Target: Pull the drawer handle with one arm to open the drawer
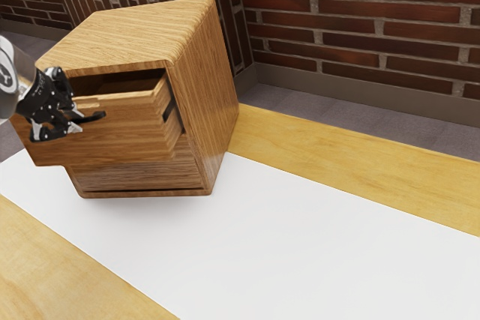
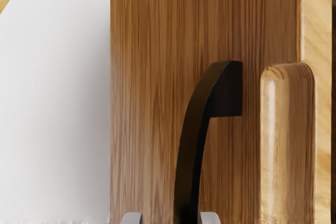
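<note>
White surface up front carries the cabinet, whose upper drawer stands partly out. Its black handle sits between the tool's spread fingers, with a gap on one side. Best pull straight along the slide, without twisting.

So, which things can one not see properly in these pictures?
Drawer inside: exterior view, shadowed under the cabinet top.
Handle: wrist view, one end cut off by the picture's edge.
Arm behind the gripper: exterior view, cut off at the view's left edge.
</note>
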Controlling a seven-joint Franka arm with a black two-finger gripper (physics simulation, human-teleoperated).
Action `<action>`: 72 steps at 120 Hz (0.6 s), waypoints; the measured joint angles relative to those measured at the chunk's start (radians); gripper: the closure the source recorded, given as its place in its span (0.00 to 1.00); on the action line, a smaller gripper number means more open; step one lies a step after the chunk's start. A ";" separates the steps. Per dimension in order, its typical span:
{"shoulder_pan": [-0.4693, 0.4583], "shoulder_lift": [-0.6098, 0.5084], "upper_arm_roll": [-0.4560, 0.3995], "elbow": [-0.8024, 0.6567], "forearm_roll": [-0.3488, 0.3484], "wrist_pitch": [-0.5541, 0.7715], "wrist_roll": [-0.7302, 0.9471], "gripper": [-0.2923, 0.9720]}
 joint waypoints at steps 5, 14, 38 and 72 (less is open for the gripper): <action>-0.009 -0.007 0.007 -0.010 0.000 -0.002 0.000 0.74; -0.016 -0.014 0.012 -0.018 0.001 -0.006 0.001 0.74; -0.073 -0.054 0.073 -0.056 0.005 -0.026 0.003 0.74; -0.217 -0.095 0.058 0.207 0.013 -0.088 -0.016 0.60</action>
